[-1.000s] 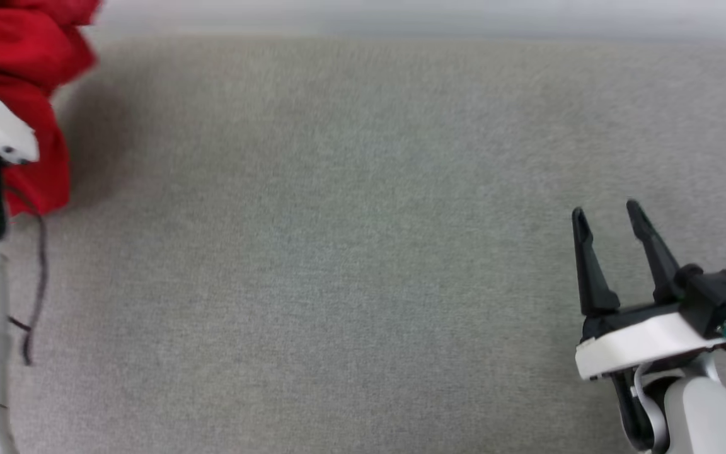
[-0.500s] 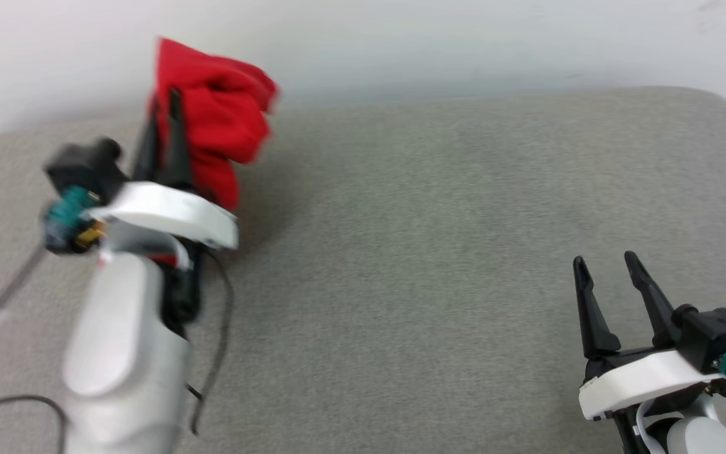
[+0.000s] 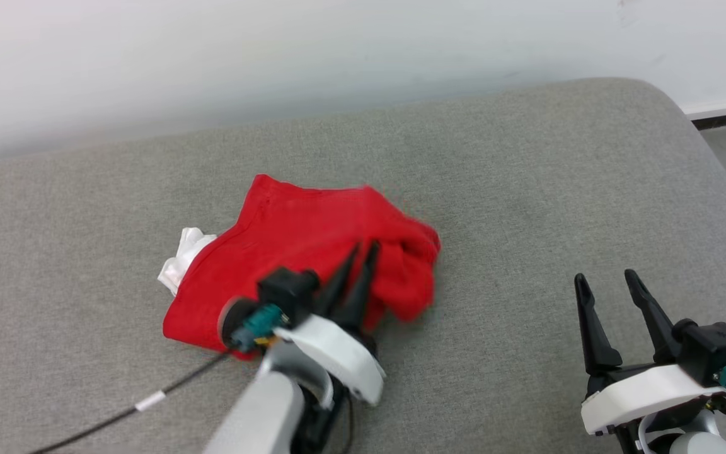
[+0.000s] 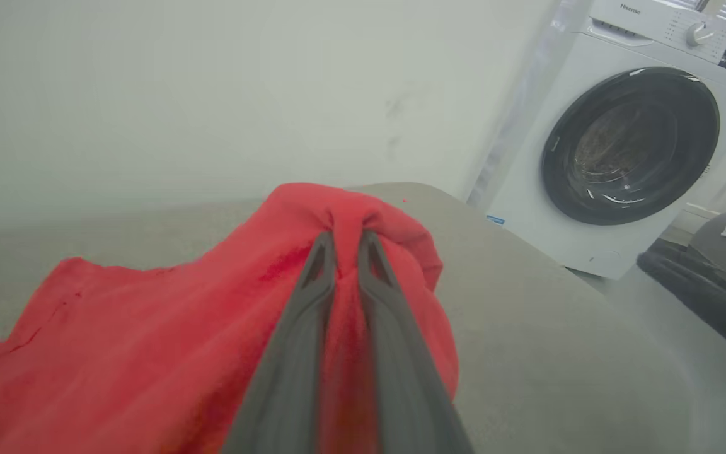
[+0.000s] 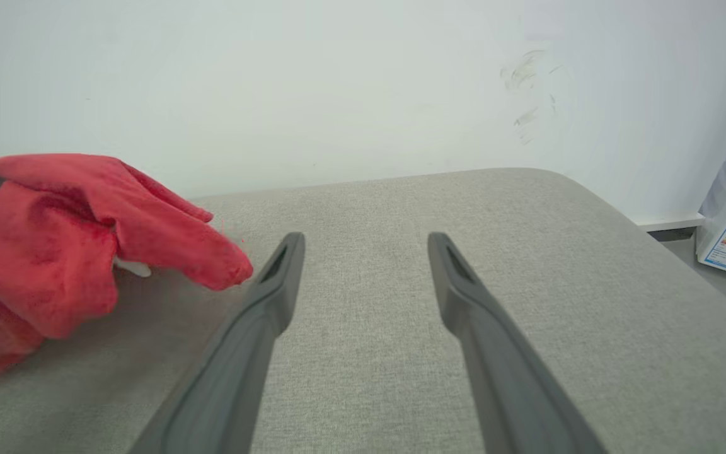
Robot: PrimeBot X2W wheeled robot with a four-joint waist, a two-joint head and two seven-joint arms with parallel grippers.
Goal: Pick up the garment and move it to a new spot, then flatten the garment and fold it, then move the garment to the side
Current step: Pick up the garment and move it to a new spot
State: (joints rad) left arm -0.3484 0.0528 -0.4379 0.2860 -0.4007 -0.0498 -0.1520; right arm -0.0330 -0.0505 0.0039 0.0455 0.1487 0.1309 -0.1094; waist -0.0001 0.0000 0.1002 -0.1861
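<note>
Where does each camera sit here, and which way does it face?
Head view: on the head, looking forward and down at the garment on the grey cushion; left gripper shut on it, right gripper open.
Left wrist view: on that wrist, looking along its fingers pinching the garment, toward the wall and a washing machine.
Right wrist view: on that wrist, looking along its spread fingers across the cushion toward the wall.
Shared: all three show the garment and the cushion.

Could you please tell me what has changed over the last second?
The head camera has swung. The left gripper, still shut on the garment, has brought it from a raised bunch down onto the grey cushion. The right gripper stays open and idle.
</note>
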